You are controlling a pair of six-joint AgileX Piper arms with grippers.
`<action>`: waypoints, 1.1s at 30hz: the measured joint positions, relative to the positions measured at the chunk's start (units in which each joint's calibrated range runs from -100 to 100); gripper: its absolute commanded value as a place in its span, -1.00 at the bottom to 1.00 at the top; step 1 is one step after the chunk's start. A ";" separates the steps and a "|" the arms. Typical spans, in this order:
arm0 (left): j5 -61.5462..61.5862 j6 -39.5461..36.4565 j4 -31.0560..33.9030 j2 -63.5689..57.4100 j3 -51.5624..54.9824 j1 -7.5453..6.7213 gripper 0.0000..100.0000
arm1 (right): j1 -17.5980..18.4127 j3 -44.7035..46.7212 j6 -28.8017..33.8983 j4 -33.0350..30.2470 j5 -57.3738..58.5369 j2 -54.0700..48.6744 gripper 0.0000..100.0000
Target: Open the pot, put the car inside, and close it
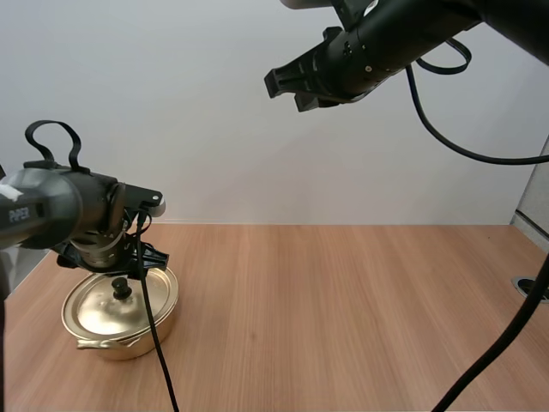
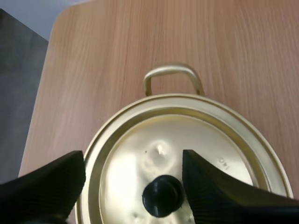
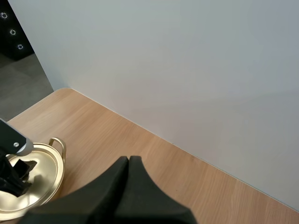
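A golden pot (image 1: 129,330) stands at the table's front left, its lid (image 1: 99,311) on. My left gripper (image 1: 129,276) hangs just over the lid's black knob (image 1: 122,290). In the left wrist view the gripper (image 2: 133,161) is open, one finger on each side of the knob (image 2: 162,195) and slightly above the lid (image 2: 196,135); one looped pot handle (image 2: 173,74) points away. My right gripper (image 1: 287,88) is raised high above the table's middle. Its fingers lie together as one dark wedge (image 3: 128,163), shut on nothing, with the pot (image 3: 44,179) far below.
The wooden table (image 1: 343,326) stretches bare to the right of the pot. Its left edge (image 2: 44,102) runs close beside the pot. A round cable port (image 1: 525,283) sits at the far right edge. A pale wall rises behind the table.
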 measured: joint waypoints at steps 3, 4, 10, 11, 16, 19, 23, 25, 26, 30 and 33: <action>1.30 0.00 0.72 -0.12 -2.85 0.00 1.00 | 0.00 0.00 0.00 0.00 0.00 0.00 -1.00; 1.31 0.00 1.11 -0.12 -3.73 0.00 1.00 | 0.00 0.00 0.00 0.00 0.00 0.00 -1.00; 1.90 0.00 6.32 -0.28 -7.69 0.00 1.00 | 0.00 0.00 0.00 0.00 0.00 0.00 -1.00; 1.90 0.00 6.62 -0.41 -8.13 0.00 1.00 | 0.00 0.00 0.00 0.00 0.00 0.00 -1.00; 4.02 -0.66 7.08 -1.44 -8.95 0.00 1.00 | 0.00 0.00 0.00 0.00 0.00 0.00 -1.00; 3.67 0.37 7.61 -2.01 -8.95 0.00 1.00 | 0.00 0.00 0.00 0.00 0.00 0.00 -1.00; 3.03 3.89 7.86 -2.27 -8.95 0.00 1.00 | -0.07 0.00 0.00 -1.16 0.40 0.00 -1.00; 3.21 6.13 7.86 -2.58 -8.95 0.00 0.77 | -0.53 0.48 1.01 -3.59 1.91 0.00 -1.00; 3.44 7.29 7.86 -2.58 -8.95 0.00 0.32 | -0.88 1.14 1.61 -4.69 1.88 -0.17 -1.00; 3.65 8.99 5.77 -2.58 -8.95 0.00 -1.00 | -3.81 5.89 6.78 -10.03 -1.96 -1.79 -1.00; 3.79 7.39 4.83 -2.58 -8.95 0.00 -1.00 | -5.80 10.19 9.92 -11.15 -6.12 -3.29 -1.00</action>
